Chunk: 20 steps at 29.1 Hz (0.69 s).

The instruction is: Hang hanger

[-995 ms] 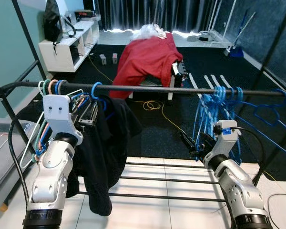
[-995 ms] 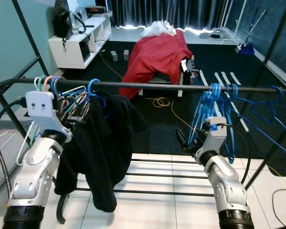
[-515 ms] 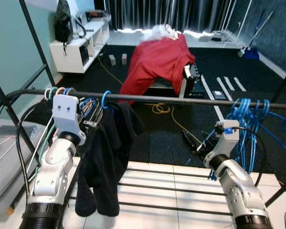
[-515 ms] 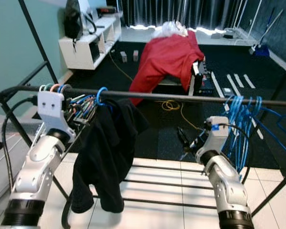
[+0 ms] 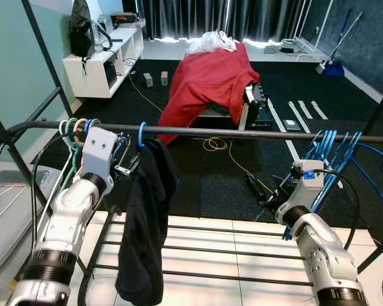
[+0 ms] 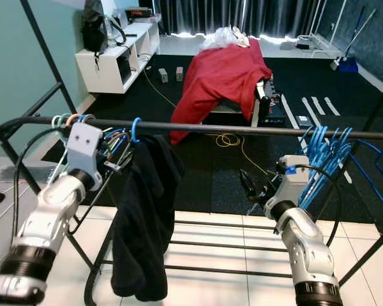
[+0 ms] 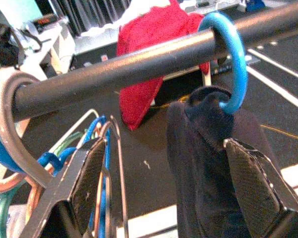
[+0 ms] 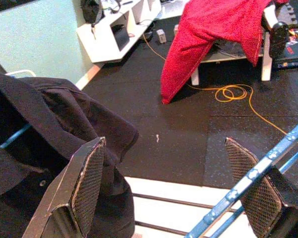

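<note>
1. nearest you, your right gripper [image 6: 254, 191] sits low in front of the rail, fingers spread wide with nothing between them. in its wrist view a blue hanger bar [image 8: 248, 187] crosses just by one finger [image 8: 84, 186].
2. your left gripper [image 5: 124, 162] is up at the rail [image 5: 242, 132], right beside the hanger, fingers [image 7: 89, 178] wide apart and holding nothing.
3. the task's thing: one blue hanger [image 5: 142, 134] with a black garment [image 5: 147, 229] on it. its hook is over the rail, and the garment hangs straight down toward the white floor tiles.
4. to the left of that hook there's a bunch of empty hangers [image 5: 73, 131] in mixed colours (grey, orange, green, blue). they overlap too much for an exact count.
5. on the right part of the rail hangs a cluster of blue hangers [image 6: 322, 156], tilted. there are several, but you can't count them cleanly.
6. further back on the dark mat, one red cloth [image 5: 207, 76] is draped over a low bench, with a yellow cable [image 5: 210, 144] coiled on the floor in front of it.
7. far left is a white shelf unit [image 5: 102, 60] with a black bag [image 5: 80, 32] on top. no readable writing or labels anywhere.
</note>
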{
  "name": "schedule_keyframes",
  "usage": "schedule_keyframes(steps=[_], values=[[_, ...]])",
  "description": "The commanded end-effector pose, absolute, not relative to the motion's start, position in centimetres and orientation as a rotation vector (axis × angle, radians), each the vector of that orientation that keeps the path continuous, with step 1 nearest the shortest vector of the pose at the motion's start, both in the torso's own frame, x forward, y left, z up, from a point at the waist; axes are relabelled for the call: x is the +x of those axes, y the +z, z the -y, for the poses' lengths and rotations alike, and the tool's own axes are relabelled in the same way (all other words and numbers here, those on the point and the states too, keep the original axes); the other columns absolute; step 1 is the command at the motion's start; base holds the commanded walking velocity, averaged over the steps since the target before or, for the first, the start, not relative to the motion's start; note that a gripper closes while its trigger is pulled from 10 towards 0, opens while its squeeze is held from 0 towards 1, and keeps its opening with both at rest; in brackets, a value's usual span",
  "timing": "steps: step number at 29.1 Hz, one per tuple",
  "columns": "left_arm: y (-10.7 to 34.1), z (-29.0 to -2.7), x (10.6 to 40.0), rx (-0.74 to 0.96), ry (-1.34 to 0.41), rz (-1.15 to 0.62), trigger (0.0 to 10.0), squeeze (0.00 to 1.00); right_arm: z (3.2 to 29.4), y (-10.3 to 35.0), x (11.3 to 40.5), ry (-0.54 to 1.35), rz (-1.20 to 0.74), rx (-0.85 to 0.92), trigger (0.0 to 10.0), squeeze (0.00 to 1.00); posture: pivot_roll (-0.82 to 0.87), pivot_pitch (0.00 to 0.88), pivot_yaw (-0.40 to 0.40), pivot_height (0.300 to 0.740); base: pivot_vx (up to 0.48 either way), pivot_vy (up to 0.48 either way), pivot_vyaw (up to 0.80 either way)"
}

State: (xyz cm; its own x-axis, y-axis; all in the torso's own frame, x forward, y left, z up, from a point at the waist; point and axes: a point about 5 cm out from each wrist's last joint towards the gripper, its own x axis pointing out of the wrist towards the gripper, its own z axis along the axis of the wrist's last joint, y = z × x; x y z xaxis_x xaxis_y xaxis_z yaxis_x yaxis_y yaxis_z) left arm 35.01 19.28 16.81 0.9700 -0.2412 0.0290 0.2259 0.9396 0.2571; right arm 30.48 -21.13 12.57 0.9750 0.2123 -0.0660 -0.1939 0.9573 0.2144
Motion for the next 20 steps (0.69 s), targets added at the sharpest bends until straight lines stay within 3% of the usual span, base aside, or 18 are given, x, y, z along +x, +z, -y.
schedule_keyframes(steps=[1, 20], values=[[16.1, -19.5, 35.3, 0.282, -0.240, -0.004, 10.0, 0.00, 21.1, 12.4, 30.2, 0.205, -0.099, 0.216, 10.0, 0.00, -0.13, 0.000, 0.001, 0.740, 0.000, 0.000, 0.00], [15.5, -18.2, 36.2, 0.309, -0.328, -0.156, 10.0, 0.00, 21.1, 12.8, 30.3, 0.187, -0.090, 0.226, 10.0, 0.00, -0.13, 0.025, 0.013, 0.740, 0.000, 0.000, 0.00]])
